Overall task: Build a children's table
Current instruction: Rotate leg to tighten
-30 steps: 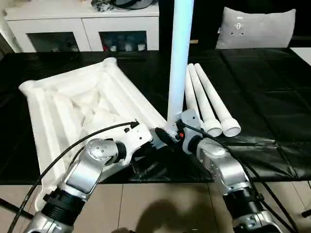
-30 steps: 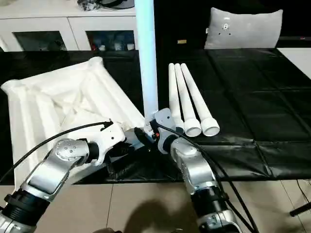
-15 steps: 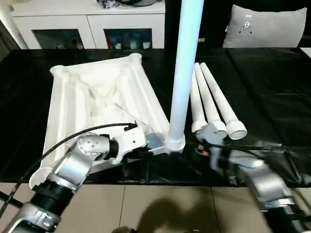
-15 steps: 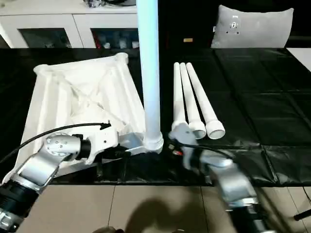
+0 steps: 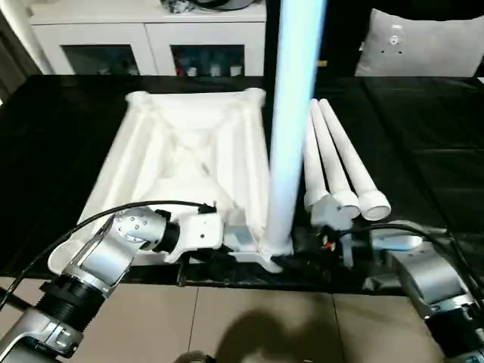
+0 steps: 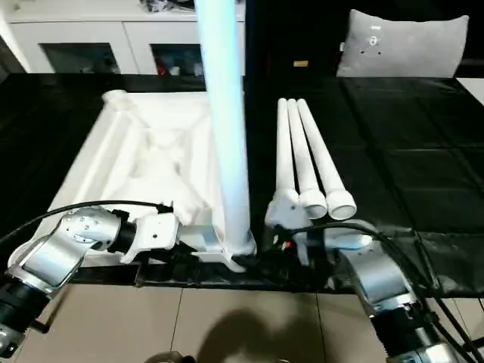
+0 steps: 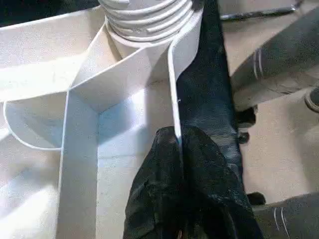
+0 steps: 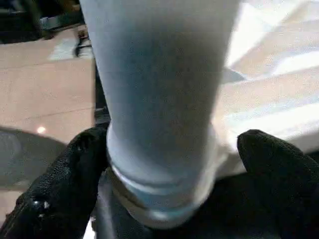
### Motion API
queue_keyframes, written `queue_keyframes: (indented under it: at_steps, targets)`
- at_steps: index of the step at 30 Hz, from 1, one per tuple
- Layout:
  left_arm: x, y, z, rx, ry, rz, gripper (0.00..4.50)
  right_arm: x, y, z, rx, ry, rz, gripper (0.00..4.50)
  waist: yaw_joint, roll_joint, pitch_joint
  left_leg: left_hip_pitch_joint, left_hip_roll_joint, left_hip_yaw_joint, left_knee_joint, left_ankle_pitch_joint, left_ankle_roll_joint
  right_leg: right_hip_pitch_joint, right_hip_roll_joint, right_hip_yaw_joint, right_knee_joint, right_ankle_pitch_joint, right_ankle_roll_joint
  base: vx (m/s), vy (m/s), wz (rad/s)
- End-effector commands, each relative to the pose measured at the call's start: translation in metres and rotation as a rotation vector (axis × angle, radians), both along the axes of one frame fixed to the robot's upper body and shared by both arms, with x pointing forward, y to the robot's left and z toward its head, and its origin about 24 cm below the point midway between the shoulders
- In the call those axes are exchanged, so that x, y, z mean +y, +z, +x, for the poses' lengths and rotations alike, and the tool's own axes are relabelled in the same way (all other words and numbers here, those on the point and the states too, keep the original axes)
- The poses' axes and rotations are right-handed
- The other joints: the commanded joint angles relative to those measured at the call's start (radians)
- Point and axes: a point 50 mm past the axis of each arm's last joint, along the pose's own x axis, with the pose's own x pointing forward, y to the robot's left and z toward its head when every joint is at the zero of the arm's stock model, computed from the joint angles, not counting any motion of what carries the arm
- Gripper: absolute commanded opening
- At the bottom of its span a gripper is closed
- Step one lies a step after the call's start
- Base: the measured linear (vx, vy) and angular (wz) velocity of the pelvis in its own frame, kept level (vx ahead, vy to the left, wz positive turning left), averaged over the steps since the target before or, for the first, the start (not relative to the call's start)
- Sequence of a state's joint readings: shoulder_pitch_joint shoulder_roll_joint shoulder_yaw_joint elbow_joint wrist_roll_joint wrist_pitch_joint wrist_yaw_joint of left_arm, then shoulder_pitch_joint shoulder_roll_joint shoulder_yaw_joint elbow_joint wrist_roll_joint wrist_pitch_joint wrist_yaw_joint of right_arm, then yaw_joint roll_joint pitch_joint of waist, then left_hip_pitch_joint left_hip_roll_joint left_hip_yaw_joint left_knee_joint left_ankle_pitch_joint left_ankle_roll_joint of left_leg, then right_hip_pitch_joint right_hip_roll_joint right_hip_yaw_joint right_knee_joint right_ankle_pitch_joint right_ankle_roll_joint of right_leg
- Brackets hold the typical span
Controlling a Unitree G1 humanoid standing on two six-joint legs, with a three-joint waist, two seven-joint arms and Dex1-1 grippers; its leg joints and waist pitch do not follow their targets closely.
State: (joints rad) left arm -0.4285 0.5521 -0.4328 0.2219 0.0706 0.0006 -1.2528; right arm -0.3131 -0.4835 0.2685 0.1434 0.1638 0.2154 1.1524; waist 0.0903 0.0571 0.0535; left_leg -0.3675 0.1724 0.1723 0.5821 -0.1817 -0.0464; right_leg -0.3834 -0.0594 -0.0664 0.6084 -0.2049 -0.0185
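Tabletop [image 5: 189, 162] upside down on black surface [image 5: 423, 144], ribs up. One leg [image 5: 295, 113] upright in near right corner socket [image 7: 144, 20]. Three legs [image 5: 336, 162] lying together just right of tabletop. Left gripper [image 7: 179, 149] clamped on tabletop's near rim beside socket. Right gripper [image 8: 164, 164] jaws wide apart either side of upright leg's base, left finger [image 8: 65, 179] touching it

Left gripper [image 7: 179, 164] pinched closed, right gripper [image 8: 164, 164] spread wide.

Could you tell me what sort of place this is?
Probably a furnished room used as a workspace: a black-covered table, a white cabinet with glass doors behind it, a grey cushion and tiled floor.
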Motion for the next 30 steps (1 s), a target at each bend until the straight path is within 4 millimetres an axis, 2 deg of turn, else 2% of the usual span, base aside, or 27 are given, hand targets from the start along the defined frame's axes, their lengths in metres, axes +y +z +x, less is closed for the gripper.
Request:
queue_keyframes:
  at_steps: [1,3,4,5,6,7,9,15,18,19,22,23,24,25,26,27,28,29,30]
  targets:
    - [0.001,-0.017,-0.012,0.074,-0.077,0.088,0.00,0.003,0.001,0.002,0.016,0.033,0.004,4.13,-0.001,-0.007,-0.056,0.009,0.063,-0.021,-0.064,-0.204,0.058,0.040,-0.089,0.056,-0.075,-0.187,-0.223,0.000,0.000,0.00]
    - [0.001,-0.017,-0.012,0.075,-0.080,0.089,0.00,0.003,0.001,0.002,0.022,0.039,0.006,4.04,-0.001,-0.008,-0.057,0.009,0.063,-0.020,-0.063,-0.209,0.054,0.040,-0.089,0.056,-0.075,-0.199,-0.222,0.000,0.000,0.00]
    - [0.001,-0.017,-0.012,0.075,-0.080,0.089,0.00,0.003,0.001,0.002,0.022,0.039,0.006,3.81,-0.001,-0.008,-0.056,0.008,0.062,-0.021,-0.064,-0.209,0.052,0.041,-0.089,0.056,-0.076,-0.203,-0.219,0.000,0.000,0.00]
    - [0.001,-0.017,-0.013,0.077,-0.083,0.091,0.00,0.004,0.002,0.004,0.030,0.043,0.011,3.75,-0.002,-0.013,-0.056,0.008,0.062,-0.021,-0.064,-0.207,0.052,0.041,-0.089,0.056,-0.075,-0.204,-0.217,0.000,0.000,0.00]
    - [0.001,-0.017,-0.013,0.077,-0.083,0.091,0.00,0.004,0.002,0.004,0.030,0.043,0.011,3.75,-0.001,-0.010,-0.056,0.008,0.062,-0.021,-0.064,-0.209,0.052,0.040,-0.090,0.056,-0.076,-0.214,-0.216,0.000,0.000,0.00]
    - [0.002,-0.017,-0.013,0.079,-0.086,0.092,0.00,0.004,0.002,0.004,0.035,0.046,0.015,3.53,-0.002,-0.010,-0.057,0.009,0.062,-0.021,-0.064,-0.209,0.052,0.040,-0.090,0.056,-0.076,-0.217,-0.214,0.000,0.000,0.00]
    - [0.003,-0.018,-0.013,0.082,-0.088,0.093,0.00,0.005,0.002,0.005,0.044,0.054,0.020,3.53,-0.003,-0.011,-0.057,0.007,0.062,-0.021,-0.063,-0.203,0.054,0.041,-0.089,0.055,-0.075,-0.212,-0.217,0.000,0.000,0.00]
    - [0.004,-0.019,-0.014,0.092,-0.085,0.091,0.00,0.007,0.000,0.004,0.084,0.083,0.035,2.95,-0.001,-0.010,-0.059,0.007,0.061,-0.020,-0.061,-0.187,0.059,0.041,-0.088,0.055,-0.073,-0.184,-0.221,0.000,0.000,0.00]
    - [0.004,-0.020,-0.013,0.095,-0.080,0.088,0.00,0.008,-0.001,0.003,0.094,0.087,0.044,2.83,-0.001,-0.012,-0.058,0.007,0.062,-0.020,-0.062,-0.191,0.058,0.041,-0.088,0.054,-0.073,-0.196,-0.220,0.000,0.000,0.00]
    - [0.004,-0.020,-0.014,0.104,-0.060,0.077,0.00,0.010,-0.003,0.001,0.101,0.083,0.056,2.80,0.000,-0.007,-0.058,0.008,0.062,-0.020,-0.061,-0.193,0.056,0.041,-0.089,0.055,-0.074,-0.202,-0.219,0.000,0.000,0.00]
    - [0.001,-0.021,-0.016,0.123,-0.002,0.045,0.00,0.016,-0.006,0.000,0.108,0.049,0.094,2.77,-0.004,-0.009,-0.058,0.008,0.063,-0.020,-0.063,-0.193,0.051,0.041,-0.088,0.055,-0.072,-0.192,-0.224,0.000,0.000,0.00]
    - [-0.004,-0.020,-0.017,0.132,0.054,0.002,0.00,0.024,-0.010,0.002,0.082,-0.015,0.101,2.77,-0.004,0.002,-0.056,0.007,0.062,-0.022,-0.063,-0.200,0.050,0.039,-0.088,0.054,-0.073,-0.199,-0.224,0.000,0.000,0.00]
    - [-0.004,-0.020,-0.017,0.132,0.054,0.002,0.00,0.024,-0.010,0.002,0.082,-0.015,0.101,2.76,-0.010,-0.005,-0.056,0.007,0.060,-0.022,-0.065,-0.210,0.040,0.040,-0.087,0.053,-0.074,-0.208,-0.224,0.000,0.000,0.00]
    - [-0.009,-0.020,-0.018,0.137,0.110,-0.038,0.00,0.032,-0.013,0.007,0.056,-0.094,0.102,2.76,-0.013,-0.001,-0.049,0.006,0.059,-0.024,-0.070,-0.247,0.035,0.039,-0.087,0.052,-0.081,-0.275,-0.210,0.000,0.000,0.00]
    - [-0.015,-0.020,-0.018,0.141,0.180,-0.077,0.00,0.043,-0.015,0.014,0.055,-0.218,0.127,2.76,-0.017,0.000,-0.050,0.009,0.060,-0.023,-0.071,-0.262,0.025,0.038,-0.088,0.053,-0.081,-0.295,-0.207,0.000,0.000,0.00]
    - [-0.021,-0.019,-0.018,0.142,0.232,-0.103,0.00,0.052,-0.017,0.020,0.061,-0.308,0.145,2.76,-0.027,-0.004,-0.045,0.005,0.060,-0.023,-0.075,-0.274,0.015,0.038,-0.088,0.053,-0.081,-0.320,-0.205,0.000,0.000,0.00]
    - [-0.023,-0.019,-0.018,0.142,0.259,-0.114,0.00,0.056,-0.017,0.023,0.071,-0.356,0.157,2.75,-0.048,-0.003,-0.037,0.009,0.049,-0.034,-0.076,-0.345,-0.019,0.034,-0.093,0.045,-0.097,-0.511,-0.155,-0.051,0.000,-0.18]
    - [-0.031,-0.019,-0.017,0.134,0.307,-0.138,0.00,0.067,-0.018,0.026,0.074,-0.400,0.172,2.75,-0.064,-0.006,-0.034,0.006,0.047,-0.041,-0.079,-0.372,-0.031,0.037,-0.095,0.042,-0.102,-0.585,-0.118,-0.051,0.000,-0.18]
    - [-0.036,-0.018,-0.017,0.128,0.339,-0.155,0.00,0.074,-0.019,0.028,0.067,-0.423,0.175,2.75,-0.069,-0.004,-0.032,0.001,0.046,-0.044,-0.081,-0.381,-0.031,0.039,-0.095,0.039,-0.107,-0.606,-0.102,-0.052,0.019,-0.24]
